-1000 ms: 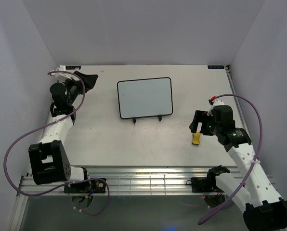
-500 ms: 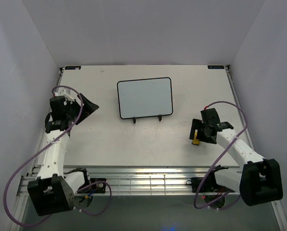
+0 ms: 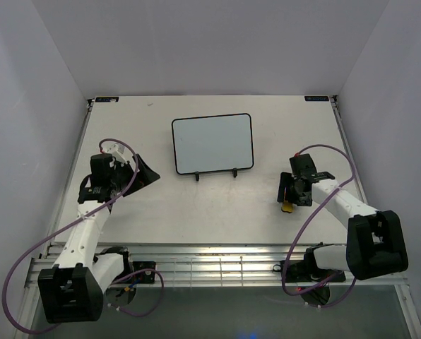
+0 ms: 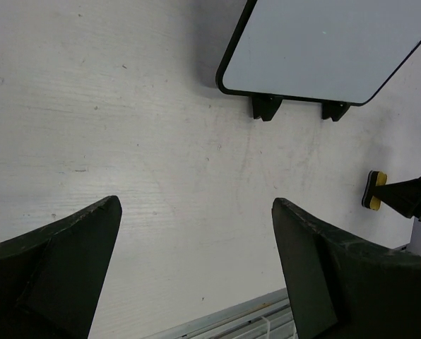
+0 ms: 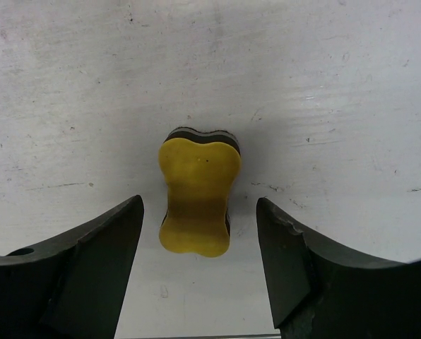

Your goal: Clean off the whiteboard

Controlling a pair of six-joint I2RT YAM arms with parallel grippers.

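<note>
- Across the pale counter (image 3: 217, 212): carrying the whiteboard (image 3: 212, 143) at its far middle, propped on a thin black stand (image 3: 215, 174), face looking blank and wiped, no writing legible on it in either the overhead or left wrist view.
- Sitting with its long axis running left to right, lying up and to the left of the right fingers and up and to the right of the left ones, roughly as near to one arm as the other.
- Hovering over the counter's left part: left gripper (image 4: 196, 247), fingers spread wide and gripping nothing, board visible ahead at upper right.
- Hanging directly above the yellow eraser (image 5: 198, 191): right gripper (image 5: 200, 244), fingers released, one on each side of the block without touching it.
- Lying flat with its long axis pointing between those fingers, so seemingly lined up for either a pinch or a retreat.
- Showing no brand or label on the eraser; small dark tags at the counter's far corners too small to read.
</note>
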